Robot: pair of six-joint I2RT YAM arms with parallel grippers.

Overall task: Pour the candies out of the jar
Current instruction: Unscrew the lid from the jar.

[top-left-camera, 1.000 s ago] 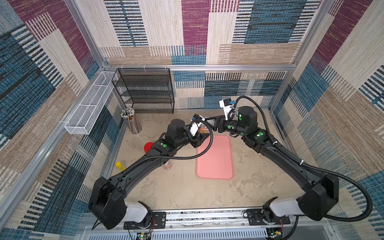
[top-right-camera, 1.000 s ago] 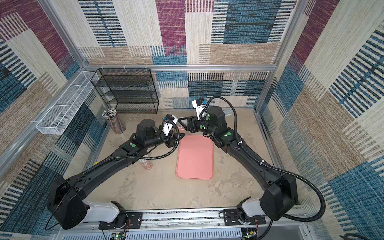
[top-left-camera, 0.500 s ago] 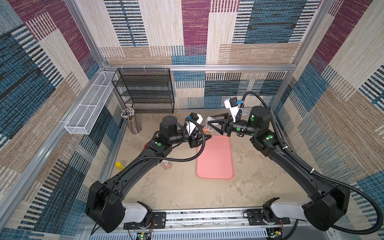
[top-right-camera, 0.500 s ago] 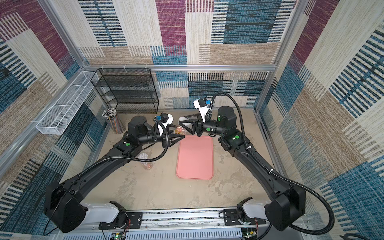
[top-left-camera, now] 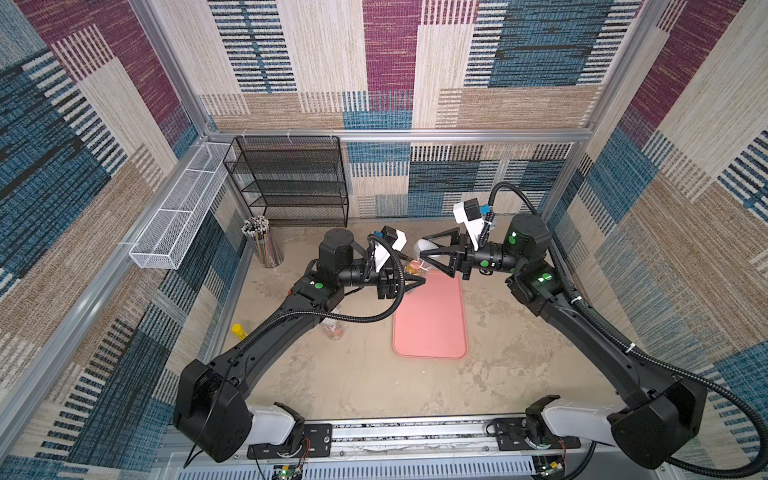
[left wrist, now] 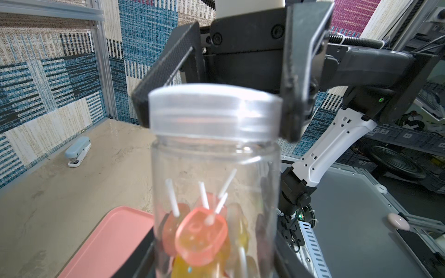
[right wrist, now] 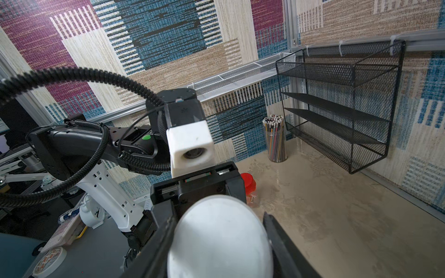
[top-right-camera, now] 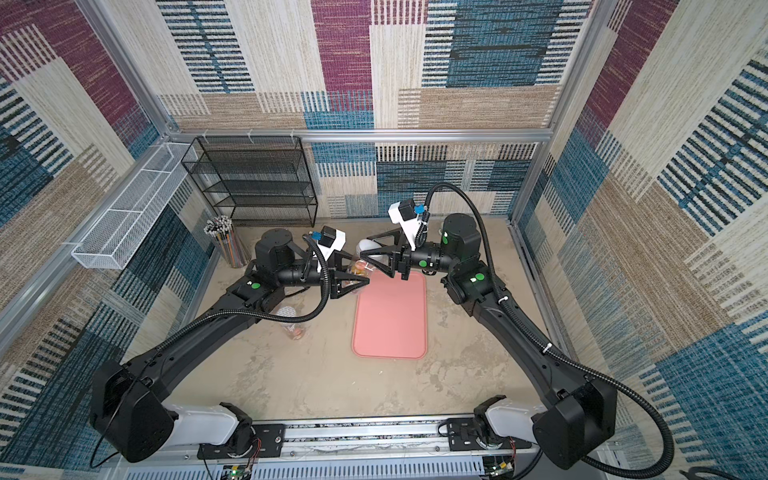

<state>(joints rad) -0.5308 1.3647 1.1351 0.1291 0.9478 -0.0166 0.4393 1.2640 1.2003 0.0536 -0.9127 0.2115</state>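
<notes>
1. Nearest us, the pink tray lay on the table with no candy on it, so we judged the pouring not yet begun.
2. Above the tray's far end, the left gripper was clenched on the body of the clear jar, which stood about upright in its grasp.
3. The candies, orange and yellow lollipops on white sticks, sat heaped in the jar's bottom, level with the left gripper's fingers and between them.
4. Higher on the same jar, the translucent white lid was on the neck, and the right gripper was clamped on it, 1 finger at each side.
5. We took the step in hand to be unscrewing. The next move called for the right gripper to twist the lid and lift it clear while the left held the body firm. Only then could the left tip the mouth over the tray.
6. Farther off, a stapler, a cup of pencils and a black mesh shelf were along the far walls, well apart from the jar.
</notes>
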